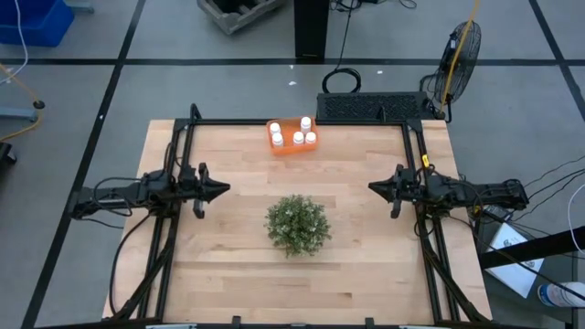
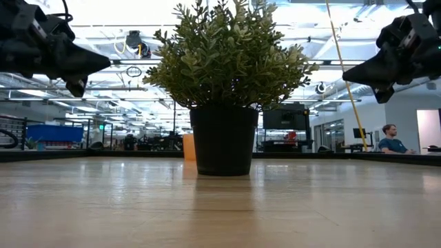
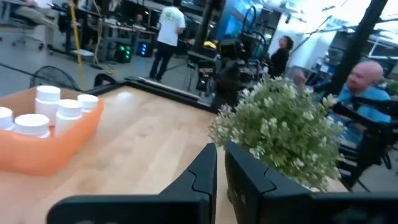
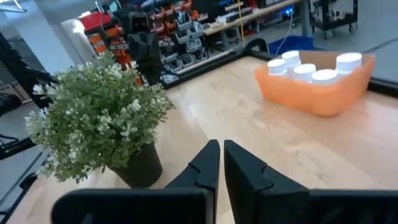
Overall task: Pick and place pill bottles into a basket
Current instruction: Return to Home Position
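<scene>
Left tool (image 1: 222, 189) and right tool (image 1: 375, 187) hang closed and empty over the worktop's (image 1: 366, 274) left and right sides. All five bottles (image 1: 298, 138) stand in the basket (image 1: 291, 150) at the far edge. Risk looks slight: an arm swinging inward could clip the plant (image 1: 297, 224).
</scene>
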Controlling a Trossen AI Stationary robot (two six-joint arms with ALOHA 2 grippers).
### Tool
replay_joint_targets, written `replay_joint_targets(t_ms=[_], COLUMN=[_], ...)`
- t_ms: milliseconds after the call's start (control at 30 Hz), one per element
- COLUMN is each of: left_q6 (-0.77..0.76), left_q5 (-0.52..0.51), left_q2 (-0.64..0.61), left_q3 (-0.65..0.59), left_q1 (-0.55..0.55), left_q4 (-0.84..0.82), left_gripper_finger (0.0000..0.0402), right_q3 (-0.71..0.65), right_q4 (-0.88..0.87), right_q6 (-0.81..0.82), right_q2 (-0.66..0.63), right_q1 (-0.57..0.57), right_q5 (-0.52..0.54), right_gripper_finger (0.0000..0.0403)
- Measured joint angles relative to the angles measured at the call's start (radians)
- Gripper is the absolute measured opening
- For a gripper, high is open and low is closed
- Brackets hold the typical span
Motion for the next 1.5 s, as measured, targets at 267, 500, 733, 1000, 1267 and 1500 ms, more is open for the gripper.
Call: replay_joint_targets(t_ms=[267,500,733,1000,1267,1500], left_q6=[0.000,-0.002,-0.002,-0.003,-0.003,-0.003], left_q5=[-0.008,-0.012,-0.013,-0.013,-0.012,-0.012], left_q2=[0.003,0.003,0.003,0.003,0.003,0.003], left_q3=[0.000,-0.002,-0.002,-0.002,-0.002,-0.002], left_q1=[-0.004,-0.004,-0.004,-0.004,-0.004,-0.004], left_q4=[-0.004,0.016,0.025,0.031,0.031,0.032], left_gripper_finger=[0.0037,0.0037,0.0037,0.0037,0.0037,0.0037], right_q3=[-0.002,-0.003,-0.003,-0.003,-0.004,-0.004], right_q4=[-0.022,-0.019,-0.013,-0.011,-0.010,-0.010], right_q6=[0.030,0.025,0.022,0.022,0.022,0.022], right_q2=[0.000,0.000,0.000,0.000,0.000,0.000], right_q1=[0.000,0.000,0.000,0.000,0.000,0.000], right_q5=[-0.004,-0.004,-0.005,-0.005,-0.005,-0.005], right_gripper_finger=[0.0016,0.0016,0.0016,0.0016,0.0016,0.0016])
